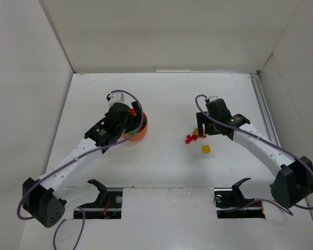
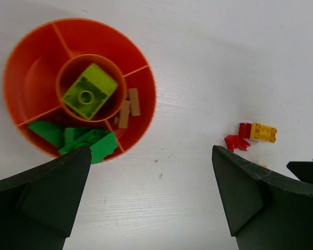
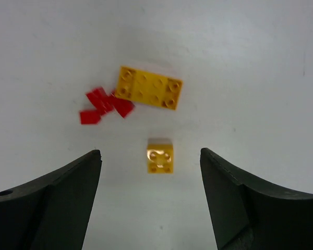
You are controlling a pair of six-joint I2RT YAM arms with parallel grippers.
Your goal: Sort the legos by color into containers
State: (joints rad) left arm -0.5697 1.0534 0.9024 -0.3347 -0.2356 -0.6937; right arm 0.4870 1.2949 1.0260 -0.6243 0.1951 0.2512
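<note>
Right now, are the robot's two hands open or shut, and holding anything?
Left gripper: open, holding nothing.
Right gripper: open, holding nothing.

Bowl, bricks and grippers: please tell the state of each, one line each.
Orange bowl: upright, partly filled.
Lime brick: in the bowl's centre compartment.
Green bricks: in one outer compartment.
Tan bricks: in the neighbouring outer compartment.
Long yellow brick: loose on the table.
Small yellow brick: loose on the table.
Red pieces: loose, beside the long yellow brick.
Left gripper: open, empty.
Right gripper: open, empty.
</note>
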